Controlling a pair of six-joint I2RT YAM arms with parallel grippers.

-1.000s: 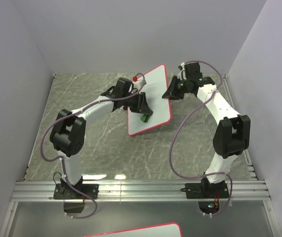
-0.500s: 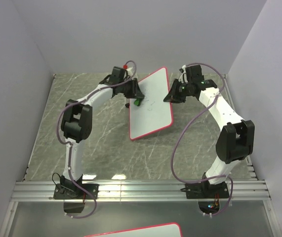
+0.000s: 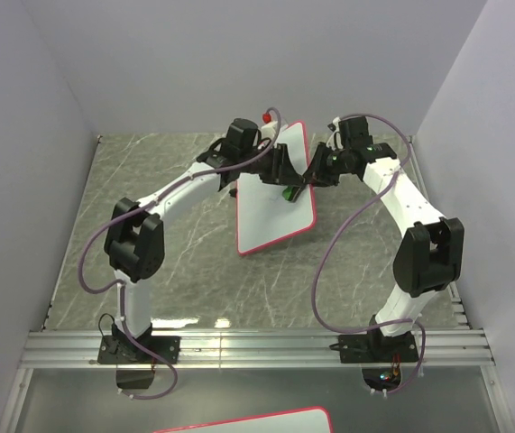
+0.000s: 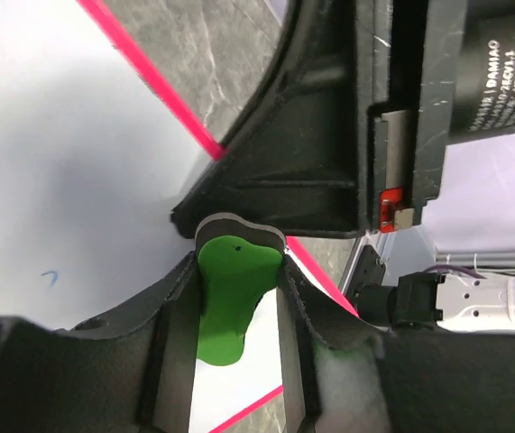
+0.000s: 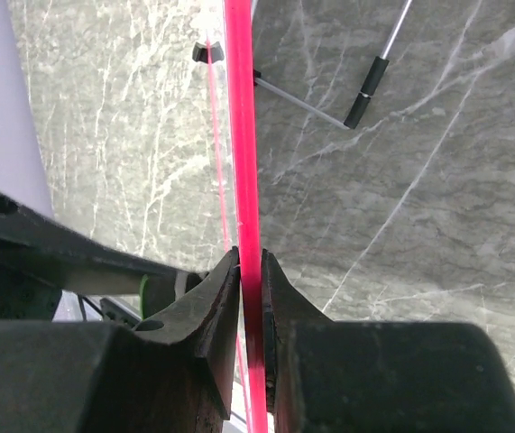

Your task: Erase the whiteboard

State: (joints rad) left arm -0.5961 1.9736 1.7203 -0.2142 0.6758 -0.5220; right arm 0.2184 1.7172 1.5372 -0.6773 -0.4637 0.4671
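The whiteboard (image 3: 271, 212) with its red-pink rim is tilted up off the table at its far right edge. My right gripper (image 3: 309, 177) is shut on that edge; in the right wrist view the rim (image 5: 243, 135) runs edge-on between the jaws (image 5: 250, 271). My left gripper (image 3: 286, 188) is shut on the green eraser (image 3: 288, 192) and holds it against the board's right part, close to the right gripper. In the left wrist view the eraser (image 4: 230, 289) sits between the fingers on the white surface (image 4: 68, 180), with a faint blue mark (image 4: 50, 278) to its left.
Thin metal rods with black ends show over the marble table behind the board. Grey walls close in the table on three sides. The two grippers are nearly touching over the board's right edge.
My left gripper has swept the eraser across the board, from its left edge to the right side near the right gripper. The right gripper keeps its hold on the edge.
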